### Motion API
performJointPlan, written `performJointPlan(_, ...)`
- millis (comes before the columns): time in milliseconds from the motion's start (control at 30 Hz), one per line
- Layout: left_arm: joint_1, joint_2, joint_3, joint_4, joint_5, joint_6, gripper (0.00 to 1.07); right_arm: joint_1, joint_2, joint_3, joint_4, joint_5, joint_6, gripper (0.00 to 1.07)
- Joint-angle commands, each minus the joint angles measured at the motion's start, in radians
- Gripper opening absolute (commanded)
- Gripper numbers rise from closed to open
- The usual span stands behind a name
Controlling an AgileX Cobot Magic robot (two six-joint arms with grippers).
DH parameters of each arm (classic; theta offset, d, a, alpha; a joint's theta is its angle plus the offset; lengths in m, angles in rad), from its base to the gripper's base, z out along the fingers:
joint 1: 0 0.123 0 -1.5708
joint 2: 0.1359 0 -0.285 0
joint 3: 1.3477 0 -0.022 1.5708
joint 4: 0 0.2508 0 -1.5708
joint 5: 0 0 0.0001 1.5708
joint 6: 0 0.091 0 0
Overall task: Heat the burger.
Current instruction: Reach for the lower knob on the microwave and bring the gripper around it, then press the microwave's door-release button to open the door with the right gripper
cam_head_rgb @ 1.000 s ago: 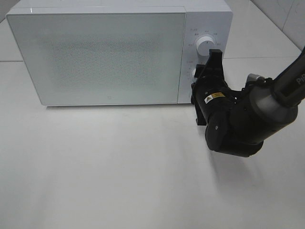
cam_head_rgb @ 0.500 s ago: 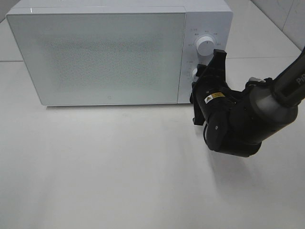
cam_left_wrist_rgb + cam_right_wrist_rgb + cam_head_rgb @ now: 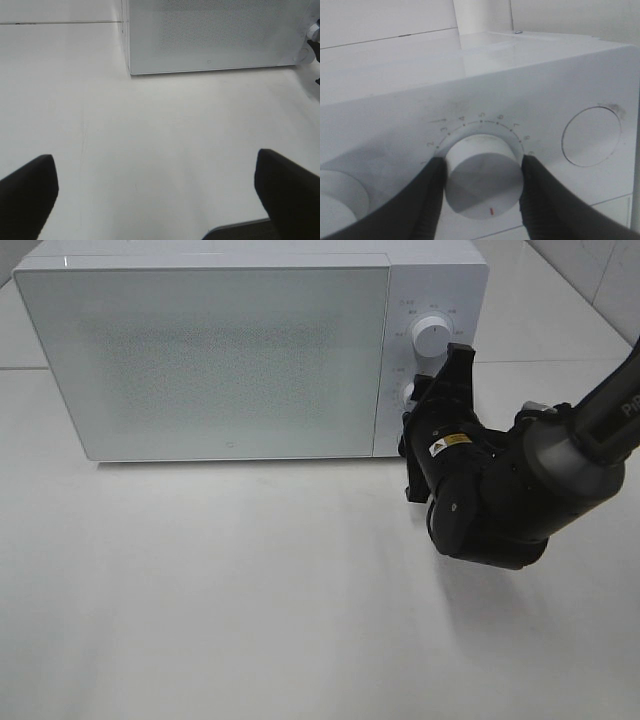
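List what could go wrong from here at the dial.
1. The right tool pinches the smooth lower knob by its edges, so it might slip when turned.
2. Overturning could set too long a time.
3. The closed door hides the inside, so its contents cannot be checked.

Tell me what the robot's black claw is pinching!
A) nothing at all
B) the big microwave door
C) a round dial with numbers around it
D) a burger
C: in the right wrist view the right gripper has one black finger pressed against each side of the numbered dial on the white microwave.
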Motion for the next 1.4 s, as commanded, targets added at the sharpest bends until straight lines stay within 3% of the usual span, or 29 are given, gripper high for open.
performJointPlan(33, 0.003, -0.017, 0.003, -0.008, -0.011, -0.002, 1.0, -0.008, -0.01, -0.032, -0.037, -0.199, -0.047, 0.17)
performJointPlan(233, 0.003, -0.017, 0.003, -0.008, -0.011, -0.002, 1.0, -0.008, -0.01, -0.032, 0.023, -0.199, -0.093, 0.24)
performJointPlan(300, 0.003, -0.017, 0.003, -0.008, -0.011, -0.002, 1.0, -0.008, -0.01, -0.032, 0.062, -0.2, -0.094, 0.38)
performJointPlan(400, 0.003, -0.017, 0.003, -0.008, -0.011, -0.002, 1.0, -0.008, -0.01, -0.032, 0.066, -0.203, -0.093, 0.43)
performJointPlan(467, 0.003, -0.017, 0.003, -0.008, -0.011, -0.002, 1.0, -0.008, -0.014, -0.03, 0.083, -0.198, -0.094, 0.63)
performJointPlan(567, 0.003, -0.017, 0.003, -0.008, -0.011, -0.002, 1.0, -0.008, -0.017, -0.026, 0.081, -0.196, -0.099, 0.67)
performJointPlan(633, 0.003, -0.017, 0.003, -0.008, -0.011, -0.002, 1.0, -0.004, -0.041, 0.0, 0.038, -0.152, -0.176, 0.75)
performJointPlan(1033, 0.003, -0.017, 0.003, -0.008, -0.011, -0.002, 1.0, -0.004, -0.105, 0.141, -0.141, 0.009, -0.248, 0.75)
performJointPlan(1233, 0.003, -0.017, 0.003, -0.008, -0.011, -0.002, 1.0, -0.004, -0.236, 0.237, -0.193, 0.214, -0.511, 0.75)
performJointPlan(1400, 0.003, -0.017, 0.003, -0.008, -0.011, -0.002, 1.0, -0.008, -0.359, 0.244, -0.204, 0.426, -0.765, 0.75)
